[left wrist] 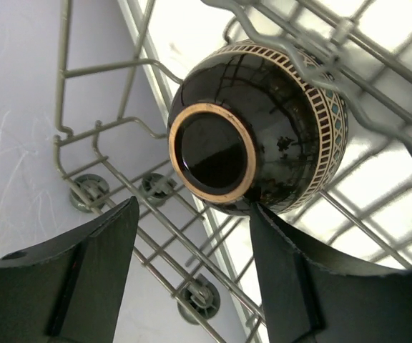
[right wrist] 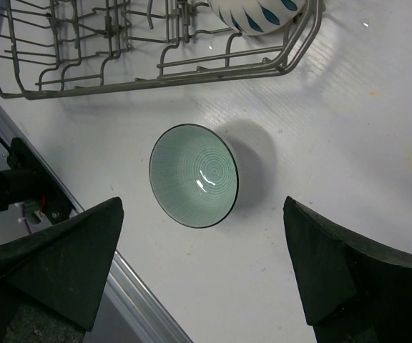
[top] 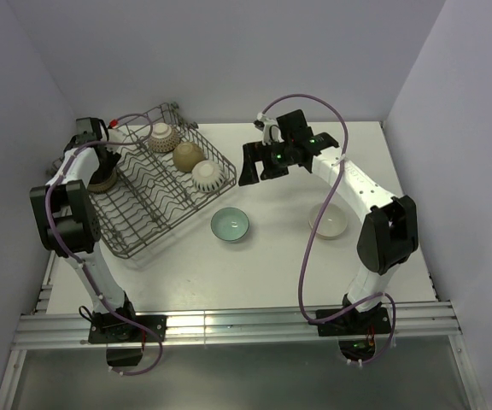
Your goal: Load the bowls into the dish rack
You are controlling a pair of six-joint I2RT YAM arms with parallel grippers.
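Observation:
The grey wire dish rack [top: 148, 209] stands at the left. It holds a white patterned bowl [top: 161, 135], a tan bowl [top: 186, 155], another white patterned bowl [top: 207, 175] and a black bowl [top: 102, 179] at its left side. In the left wrist view the black bowl [left wrist: 263, 136] rests on the rack wires [left wrist: 156, 214] with its foot ring facing me. My left gripper [left wrist: 192, 213] is open just below it, right fingertip at its rim. A green bowl [top: 230, 225] sits on the table. My right gripper [top: 259, 166] is open and empty, high above the green bowl [right wrist: 194, 175].
A cream bowl [top: 328, 220] sits on the table at the right, near the right arm. In the right wrist view the rack's near corner [right wrist: 156, 78] and a white bowl with blue drops [right wrist: 256, 14] show at the top. Walls close in on the left, back and right.

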